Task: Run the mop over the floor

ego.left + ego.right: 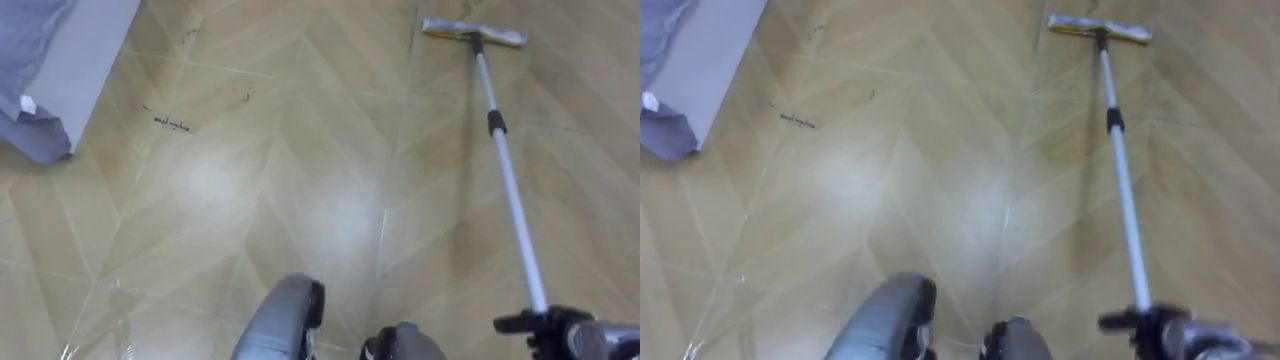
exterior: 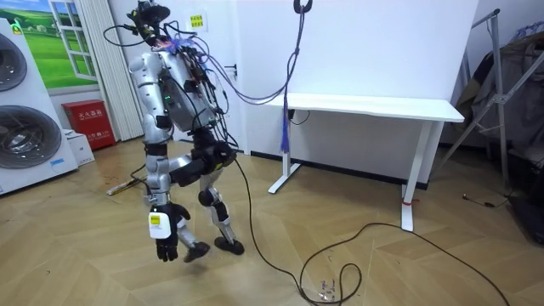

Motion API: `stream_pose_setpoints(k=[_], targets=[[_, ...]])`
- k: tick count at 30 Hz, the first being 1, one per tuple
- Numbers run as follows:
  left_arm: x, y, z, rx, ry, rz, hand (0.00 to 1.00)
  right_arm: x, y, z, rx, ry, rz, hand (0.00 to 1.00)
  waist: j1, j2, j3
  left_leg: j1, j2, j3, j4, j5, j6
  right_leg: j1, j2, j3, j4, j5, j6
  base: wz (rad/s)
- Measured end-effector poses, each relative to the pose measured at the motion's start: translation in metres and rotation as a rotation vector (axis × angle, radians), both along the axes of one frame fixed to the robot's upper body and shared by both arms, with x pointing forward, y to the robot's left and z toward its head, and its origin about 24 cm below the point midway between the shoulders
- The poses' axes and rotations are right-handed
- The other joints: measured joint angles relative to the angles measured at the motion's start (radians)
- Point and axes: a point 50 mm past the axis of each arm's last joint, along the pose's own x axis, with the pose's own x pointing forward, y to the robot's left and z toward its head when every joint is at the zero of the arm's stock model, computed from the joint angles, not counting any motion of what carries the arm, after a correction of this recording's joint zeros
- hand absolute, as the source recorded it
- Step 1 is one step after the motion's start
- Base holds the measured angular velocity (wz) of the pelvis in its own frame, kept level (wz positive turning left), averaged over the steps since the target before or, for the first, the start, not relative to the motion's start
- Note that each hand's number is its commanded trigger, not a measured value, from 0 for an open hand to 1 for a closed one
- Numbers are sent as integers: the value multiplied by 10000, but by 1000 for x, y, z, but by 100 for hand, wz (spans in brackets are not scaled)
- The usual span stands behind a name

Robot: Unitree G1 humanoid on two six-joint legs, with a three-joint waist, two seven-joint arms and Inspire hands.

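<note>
Gripping the lower end of the mop (image 1: pixel 510 190), the right hand (image 1: pixel 548 324) sits at the lower right of the eye views, dark fingers closed round the shaft. The left hand (image 2: pixel 166 238) hangs beside the thigh in the room view, fingers slack and holding nothing.

From the right hand the pole runs up and away to the mop head (image 1: pixel 473 32), which lies flat on the floor (image 1: pixel 300 200) well ahead of the robot. This looks like a mopping stroke at full reach. The next move probably calls for drawing or sweeping the head across, perhaps toward the dark marks (image 1: pixel 170 123), with the pad kept flat. A one-handed hold on so long a lever may let it twist.

The pole is a slim silver tube with a black collar (image 1: pixel 496 122). The head is a narrow flat bar with a pale yellowish pad. The floor is glossy chevron boarding. Grey cloth (image 1: pixel 30 60) drapes a white panel at the upper left.
</note>
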Motion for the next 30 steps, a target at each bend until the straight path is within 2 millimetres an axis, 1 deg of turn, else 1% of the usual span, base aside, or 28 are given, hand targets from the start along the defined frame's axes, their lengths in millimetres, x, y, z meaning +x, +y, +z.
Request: stream_pose_setpoints(k=[1, 2, 3, 4, 5, 6, 7, 8, 10, 11, 12, 13, 15, 16, 17, 18, 19, 20, 21, 22, 23, 24, 25, 26, 27, 28, 29, 30], targets=[[-7, -1, -1, -155, 140, -212, 0, -3, 0, -2, 85, 27, -8, 100, -5, 51, 2, 449, 152, 82, -1892, -528, 22, 366, -13, -10, -210, -82, 217, 23], [-8, -2, -1, -208, 160, -330, 0, -9, 1, -6, 177, 104, -107, 100, -10, 107, -21, 841, 189, 69, -3106, -673, 18, 553, -9, -19, -349, -138, 291, 12], [-14, -2, -2, -328, 371, -536, 0, -23, 1, -14, 328, 392, -253, 100, -20, 309, -77, 1731, 219, -65, -5611, -720, -4, 937, -7, -102, -647, -247, 406, 6], [-21, -1, -3, -484, 653, -396, 0, -45, -1, -24, 544, 796, -638, 100, -44, 574, -176, 2504, 304, -208, -7444, -792, 41, 1270, -13, -195, -875, -435, 539, 10], [-21, 0, -3, -522, 754, -370, 0, -58, -1, -30, 594, 1091, -774, 100, -100, 655, -214, 2693, 266, -141, -7751, -1371, 418, 1398, -82, -232, -937, -545, 645, 32], [-18, 0, -3, -539, 759, -301, 0, -83, -1, -39, 639, 1746, -950, 100, -220, 710, -257, 2742, -85, -28, -7663, -1728, 801, 1474, -350, -111, -917, -730, 858, 48], [-11, -5, -4, -669, 607, -236, 0, -109, -2, -47, 576, 2492, -1229, 100, -393, 870, -278, 2801, -399, 49, -7451, -2105, 1084, 1391, -542, 166, -269, -631, 1042, 51], [-10, -7, -4, -737, 563, -181, 0, -123, -2, -50, 537, 2889, -1358, 100, -496, 958, -294, 2924, -574, 108, -7319, -2271, 1236, 1223, -642, 328, 270, -417, 1206, 38], [-8, -18, -7, -938, 401, -264, 0, -173, 3, -60, 456, 4099, -1756, 100, -854, 1373, -493, 3507, -964, 277, -6946, -3029, 1658, 833, -672, 1053, 2054, 1131, 1413, 18], [-8, -20, -7, -982, 365, -277, 0, -180, 4, -62, 430, 4278, -1803, 100, -875, 1475, -553, 3629, -1037, 263, -6920, -3152, 1709, 715, -625, 1217, 2373, 1535, 1442, -14], [-3, -23, -7, -982, 159, -395, 0, -189, 11, -66, 497, 4463, -1836, 100, -956, 1594, -548, 3826, -1078, 221, -6908, -3428, 1791, 404, -412, 1481, 2786, 1946, 1458, -35], [2, -25, -6, -910, -123, -413, 0, -191, 20, -70, 558, 4483, -1806, 100, -1074, 1755, -477, 3953, -1124, 19, -6908, -3597, 1800, 6, -157, 1533, 2883, 1821, 1406, -40], [4, -29, -6, -929, -268, -452, 0, -190, 30, -75, 585, 4439, -1754, 100, -1261, 1885, -406, 4229, -1265, -214, -7089, -3684, 1812, -560, 56, 1371, 2553, 1442, 1428, -39], [2, -33, -8, -1002, -225, -410, 0, -189, 34, -77, 531, 4445, -1741, 100, -1351, 1942, -379, 4455, -1409, -463, -7308, -3691, 1815, -761, 26, 1206, 1730, 1278, 1471, -36], [0, -35, -8, -1018, -220, -396, 0, -189, 35, -77, 517, 4419, -1715, 100, -1388, 1928, -350, 4541, -1434, -553, -7408, -3691, 1815, -825, 7, 1087, 1225, 1258, 1487, -32], [-2, -37, -9, -1032, -164, -363, 0, -186, 38, -78, 522, 4357, -1654, 100, -1392, 1962, -368, 4801, -1457, -650, -7690, -3701, 1795, -863, -6, 953, 27, 1259, 1479, -36], [-7, -37, -10, -983, -23, -311, 0, -184, 41, -79, 565, 4375, -1590, 100, -1367, 1890, -336, 5104, -1512, -809, -7911, -3726, 1741, -815, 20, 812, -1081, 1339, 1328, -42], [-13, -35, -10, -858, 219, -203, 0, -181, 42, -79, 528, 4435, -1481, 100, -1308, 1771, -289, 5347, -1566, -1024, -7965, -3812, 1646, -748, 68, 662, -1905, 1513, 1075, -35], [-16, -34, -10, -770, 331, -150, 0, -176, 42, -78, 493, 4396, -1385, 100, -1264, 1698, -303, 5419, -1581, -1099, -7932, -3889, 1575, -715, 111, 542, -2097, 1658, 938, -17], [-17, -32, -10, -659, 469, -42, 0, -168, 40, -77, 392, 4338, -1330, 100, -1226, 1588, -288, 5460, -1602, -1259, -7646, -4062, 1375, -646, 103, 351, -2049, 1701, 799, 0], [-17, -31, -10, -617, 465, 36, 0, -163, 38, -76, 309, 4296, -1347, 100, -1208, 1538, -270, 5406, -1601, -1300, -7345, -4132, 1246, -593, 21, 260, -1948, 1704, 757, 9], [-16, -29, -9, -531, 413, 226, 0, -149, 34, -72, 144, 4131, -1278, 100, -1122, 1347, -267, 5100, -1533, -1164, -6457, -4112, 1042, -604, -108, 39, -1553, 1657, 577, 5], [-12, -25, -8, -471, 249, 573, 0, -126, 31, -66, 48, 3702, -1176, 100, -940, 1146, -246, 4637, -1317, -793, -5310, -3788, 481, -661, -54, 75, -1084, 1335, 429, -5], [-11, -23, -7, -437, 171, 682, 0, -114, 29, -63, -1, 3459, -1105, 100, -822, 982, -265, 4382, -1203, -649, -4750, -3572, 179, -702, -15, 100, -894, 1191, 388, -16], [-10, -19, -6, -404, 61, 854, 0, -85, 25, -53, -149, 2834, -885, 100, -657, 761, -239, 3879, -941, -453, -3627, -2957, -96, -704, 62, 39, -554, 922, 288, -13], [-10, -14, -4, -322, -46, 926, 0, -54, 22, -40, -226, 1984, -678, 100, -558, 517, -211, 3394, -756, -337, -2764, -2197, -54, -700, 167, 39, -278, 670, 188, -7], [-10, -13, -3, -309, -121, 971, 0, -40, 20, -33, -243, 1549, -576, 100, -514, 442, -180, 3165, -653, -307, -2401, -1819, -31, -670, 228, 33, -202, 584, 155, 0], [-10, -11, -3, -259, -158, 979, 0, -17, 15, -19, -261, 722, -503, 100, -348, 307, -154, 2775, -517, -306, -1873, -1207, -72, -577, 339, 62, -118, 419, 125, 7]])
